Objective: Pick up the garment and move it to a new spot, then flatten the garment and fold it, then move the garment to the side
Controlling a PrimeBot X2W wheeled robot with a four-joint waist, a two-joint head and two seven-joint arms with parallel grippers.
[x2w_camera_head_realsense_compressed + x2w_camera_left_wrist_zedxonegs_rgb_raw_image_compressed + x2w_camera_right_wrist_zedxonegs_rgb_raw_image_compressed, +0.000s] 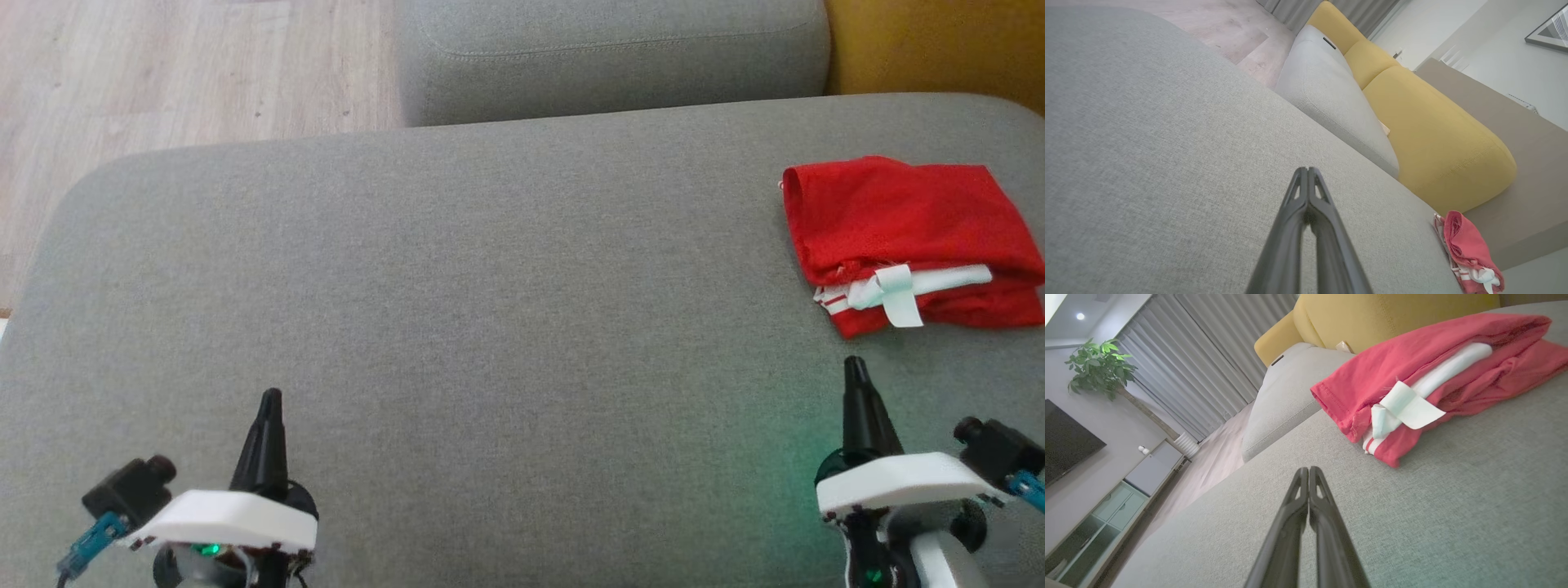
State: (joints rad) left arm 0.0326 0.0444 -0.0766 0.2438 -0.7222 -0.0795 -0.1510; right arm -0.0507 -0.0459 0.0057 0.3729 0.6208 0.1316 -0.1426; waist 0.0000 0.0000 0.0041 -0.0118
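Observation:
The garment point(906, 233) is red with white trim and a white tag. It lies folded in a compact bundle at the far right of the grey sofa cushion point(490, 286). In the right wrist view the garment point(1437, 363) sits just ahead and to the right of my fingertips. In the left wrist view the garment point(1466, 253) shows at the lower right, far off. My right gripper point(854, 367) is shut and empty, a short way in front of the bundle. My left gripper point(270, 400) is shut and empty at the lower left, over bare cushion.
A second grey cushion point(612, 57) lies beyond the first, with a yellow cushion point(939, 45) at the far right. Wooden floor point(163, 73) shows past the cushion's rounded left edge. A plant point(1102, 367), curtains and a cabinet stand in the room behind.

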